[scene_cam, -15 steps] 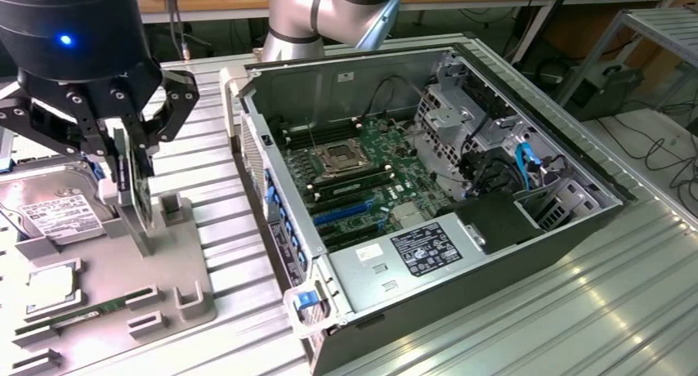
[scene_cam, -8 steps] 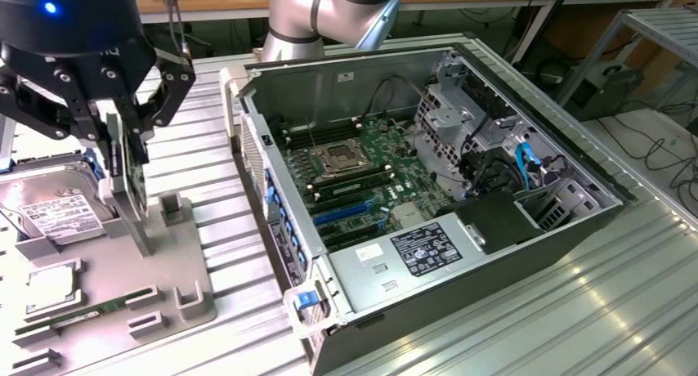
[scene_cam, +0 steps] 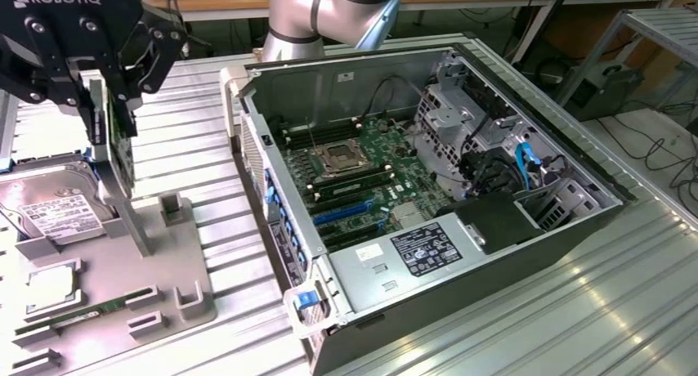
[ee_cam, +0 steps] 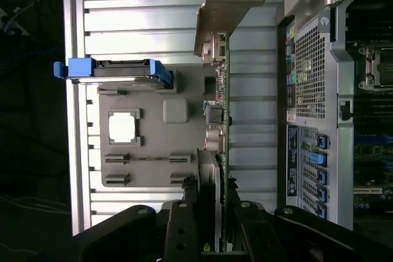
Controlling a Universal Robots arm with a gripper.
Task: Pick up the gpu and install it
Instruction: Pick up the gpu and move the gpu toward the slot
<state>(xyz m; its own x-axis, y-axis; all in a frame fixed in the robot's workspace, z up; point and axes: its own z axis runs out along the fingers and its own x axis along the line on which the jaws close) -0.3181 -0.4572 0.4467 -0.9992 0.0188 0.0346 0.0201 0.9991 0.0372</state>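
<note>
The gpu (scene_cam: 123, 163) is a thin green card held upright, edge toward the camera, at the exterior view's left. My gripper (scene_cam: 114, 106) is shut on its upper edge, one black finger on each face. In the wrist view the gpu (ee_cam: 219, 90) runs away from my gripper (ee_cam: 209, 213), and its silver end bracket (ee_cam: 224, 4) is at the far end. The card stands over the grey fixture (scene_cam: 120, 286), its lower edge close to a grey post. I cannot tell whether they touch.
The open computer case (scene_cam: 436, 188) lies to the exterior view's right, its motherboard showing blue slots (scene_cam: 343, 212). On the fixture lie a silver hard drive (scene_cam: 49, 208), a square chip (scene_cam: 49, 282) and a narrow memory stick (scene_cam: 93, 311). The ribbed metal table (scene_cam: 545, 327) carries everything.
</note>
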